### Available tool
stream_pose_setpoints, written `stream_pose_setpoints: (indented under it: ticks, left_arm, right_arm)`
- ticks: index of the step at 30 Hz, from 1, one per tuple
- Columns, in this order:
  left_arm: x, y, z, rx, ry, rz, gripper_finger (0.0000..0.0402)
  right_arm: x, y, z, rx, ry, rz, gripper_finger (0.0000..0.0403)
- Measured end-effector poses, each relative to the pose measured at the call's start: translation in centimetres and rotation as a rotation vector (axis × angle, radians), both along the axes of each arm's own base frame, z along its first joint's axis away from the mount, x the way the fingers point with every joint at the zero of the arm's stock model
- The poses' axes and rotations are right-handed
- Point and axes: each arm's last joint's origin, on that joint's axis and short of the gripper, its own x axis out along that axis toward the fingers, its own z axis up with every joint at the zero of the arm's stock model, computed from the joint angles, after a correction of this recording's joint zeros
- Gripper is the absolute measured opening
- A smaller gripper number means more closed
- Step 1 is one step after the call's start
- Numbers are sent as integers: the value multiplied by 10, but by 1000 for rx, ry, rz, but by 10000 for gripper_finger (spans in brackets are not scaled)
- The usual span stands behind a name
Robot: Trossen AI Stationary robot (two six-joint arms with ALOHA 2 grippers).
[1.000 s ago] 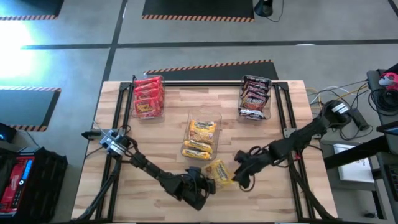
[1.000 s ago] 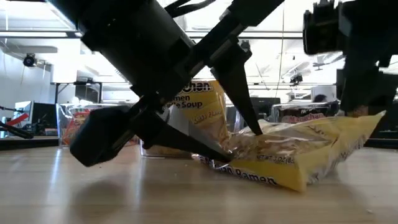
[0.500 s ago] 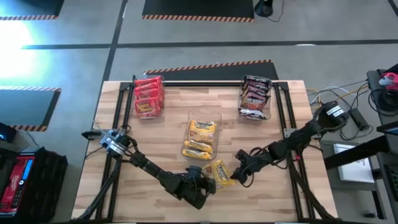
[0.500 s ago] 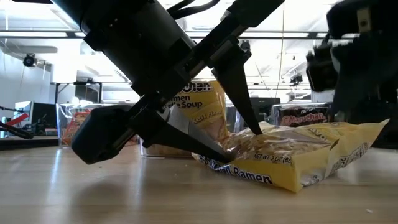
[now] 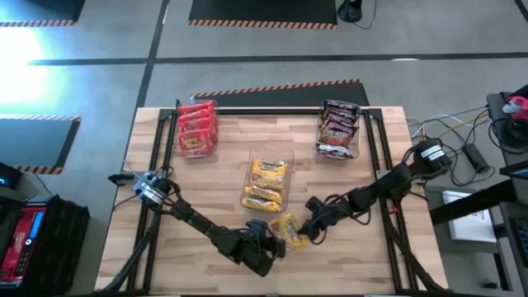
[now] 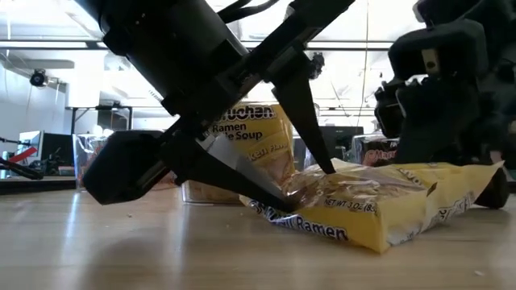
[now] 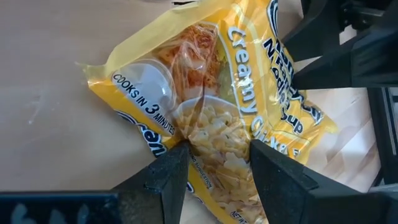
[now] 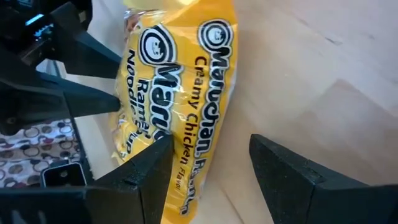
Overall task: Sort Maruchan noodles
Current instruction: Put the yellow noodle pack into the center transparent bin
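Note:
A yellow Maruchan packet lies flat on the table near its near edge, also seen in the low view. My left gripper is open and comes at the packet's left end. My right gripper is open at the packet's right end, one finger over the packet's long edge. Three clear bins hold the other packets: red ones, yellow ones and dark ones. My left gripper has both open fingertips on the yellow packet's left end, slanting down from the table's left. One fingertip rests on the top face; the other sits low at the end edge. The packet stays flat on the table. My right gripper: I cannot tell whether it touches the packet.
The three bins stand in the table's far half: red at the far left, dark at the far right, yellow in the middle just beyond the grippers. Black rails run along both table sides. Bare wood lies near left and near right.
My right gripper has moved toward the table's left, closing in on the packet's right end. The packet's right end, raised a second ago, now lies lower, and the packet has shifted slightly left.

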Motion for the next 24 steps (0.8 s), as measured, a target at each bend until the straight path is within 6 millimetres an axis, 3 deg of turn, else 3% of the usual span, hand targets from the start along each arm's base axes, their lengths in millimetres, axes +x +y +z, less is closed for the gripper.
stream_pose_setpoints:
  ticks: [7,24]
  left_arm:
    - [-1,0,-1,-5,20,-10,153]
    - [-1,1,-3,-16,41,-19,152]
  right_arm:
    - [11,4,-4,21,-62,-1,206]
    - [18,7,-3,13,-114,15,206]
